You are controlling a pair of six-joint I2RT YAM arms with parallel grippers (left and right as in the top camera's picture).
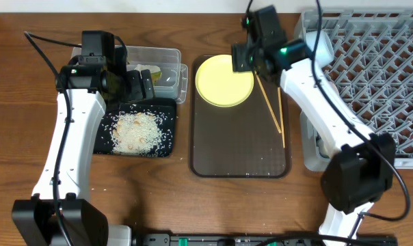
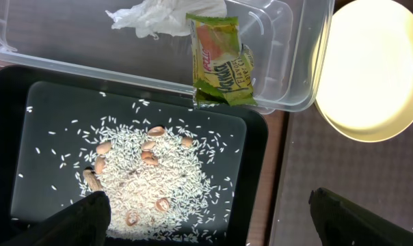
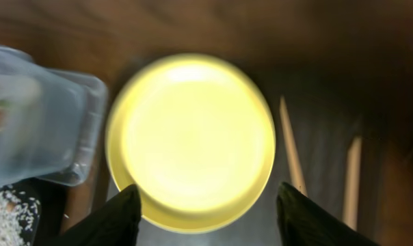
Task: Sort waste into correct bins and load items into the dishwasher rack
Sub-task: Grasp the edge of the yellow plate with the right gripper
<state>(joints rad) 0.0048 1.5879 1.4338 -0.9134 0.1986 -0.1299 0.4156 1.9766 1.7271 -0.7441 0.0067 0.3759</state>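
Observation:
The yellow plate (image 1: 223, 80) lies at the far end of the dark-brown serving tray (image 1: 239, 154), with two wooden chopsticks (image 1: 269, 104) to its right. My right gripper (image 3: 205, 219) is open above the plate (image 3: 191, 140). The clear tub (image 2: 83, 51) holds a crumpled white wrapper (image 2: 152, 17) and a green and orange packet (image 2: 220, 61). The black tray (image 2: 251, 147) holds a heap of rice grains (image 2: 148, 181) with a few nuts. My left gripper (image 2: 210, 215) is open and empty above the black tray's edge. The grey rack (image 1: 370, 68) stands at the right.
A white cup or bowl (image 1: 321, 44) shows at the rack's left edge, partly hidden by my right arm. The tub (image 1: 155, 68) and black tray (image 1: 167, 143) sit just left of the serving tray. Bare wooden table (image 1: 193, 205) lies in front.

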